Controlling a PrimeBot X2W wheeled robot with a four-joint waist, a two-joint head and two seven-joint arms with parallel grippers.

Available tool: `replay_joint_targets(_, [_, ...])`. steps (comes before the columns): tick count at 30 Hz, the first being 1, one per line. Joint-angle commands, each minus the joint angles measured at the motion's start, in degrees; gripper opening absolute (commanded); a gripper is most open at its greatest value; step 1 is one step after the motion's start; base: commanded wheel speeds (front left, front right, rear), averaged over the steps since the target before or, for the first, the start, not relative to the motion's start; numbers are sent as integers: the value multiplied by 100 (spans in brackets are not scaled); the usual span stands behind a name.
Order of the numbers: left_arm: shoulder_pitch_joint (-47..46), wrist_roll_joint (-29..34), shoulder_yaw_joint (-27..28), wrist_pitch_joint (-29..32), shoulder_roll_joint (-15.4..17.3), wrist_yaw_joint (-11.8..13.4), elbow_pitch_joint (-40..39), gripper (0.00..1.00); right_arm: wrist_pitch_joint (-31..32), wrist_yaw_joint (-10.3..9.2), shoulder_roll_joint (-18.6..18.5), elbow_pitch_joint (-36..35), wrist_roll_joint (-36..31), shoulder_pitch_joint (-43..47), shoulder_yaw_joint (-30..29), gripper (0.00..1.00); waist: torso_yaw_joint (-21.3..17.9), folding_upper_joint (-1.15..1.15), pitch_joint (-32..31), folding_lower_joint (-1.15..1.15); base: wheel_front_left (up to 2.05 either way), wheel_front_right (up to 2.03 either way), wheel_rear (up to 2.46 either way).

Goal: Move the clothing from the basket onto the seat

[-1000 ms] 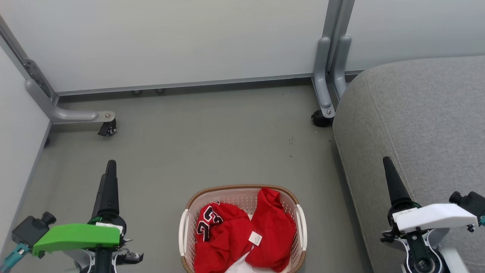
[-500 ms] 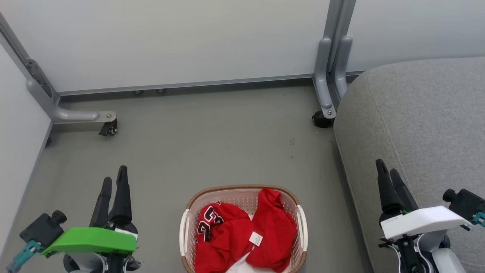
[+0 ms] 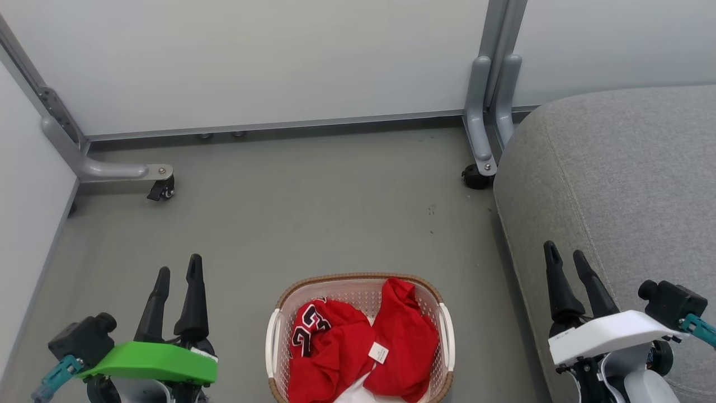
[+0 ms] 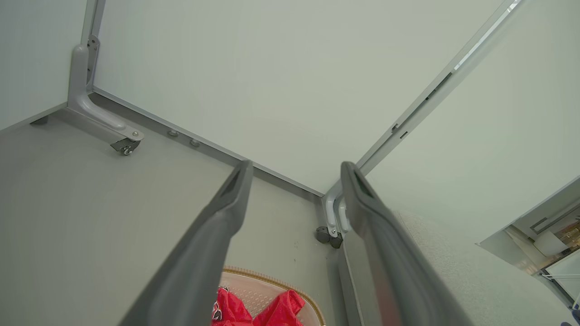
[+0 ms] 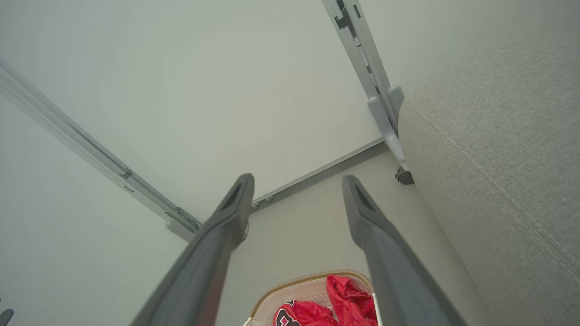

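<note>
The cream basket [image 3: 279, 313] with a brown rim sits on the floor at bottom centre of the head view. Inside lie the red jersey [image 3: 319, 341] with black-and-white lettering and the plain red garment [image 3: 408, 336] with a small white tag. The grey seat [image 3: 615, 168] fills the right side. My left gripper [image 3: 179, 266] hovers open left of the basket, empty. My right gripper [image 3: 565, 252] stands open over the seat's front edge, right of the basket, empty. The basket [image 4: 253, 294] and seat [image 4: 453, 271] appear in the left wrist view, the clothing [image 5: 335, 308] and seat [image 5: 498, 158] in the right wrist view.
Pale partition walls stand behind and to the left. A grey partition foot with a castor [image 3: 159, 187] rests on the floor at the left, and another castor [image 3: 472, 176] stands by the seat's corner. Grey floor [image 3: 307, 212] stretches beyond the basket.
Both grippers have stayed open. The left gripper shifted right toward the basket and the right gripper shifted left and down in the head view.
</note>
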Motion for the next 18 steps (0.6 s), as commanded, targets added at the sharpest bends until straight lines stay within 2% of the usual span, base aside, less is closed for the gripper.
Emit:
replay_joint_targets(1, [40,177,-10,-51,70,-1,-36,100,-56,3,-16,-41,-203,34,15,100,1,0,-1,0,0,0,0])
replay_joint_targets(18, [116,1103,-137,-294,88,-1,114,100,-199,3,61,-28,-1184,156,106,100,10,0,11,0,0,0,0])
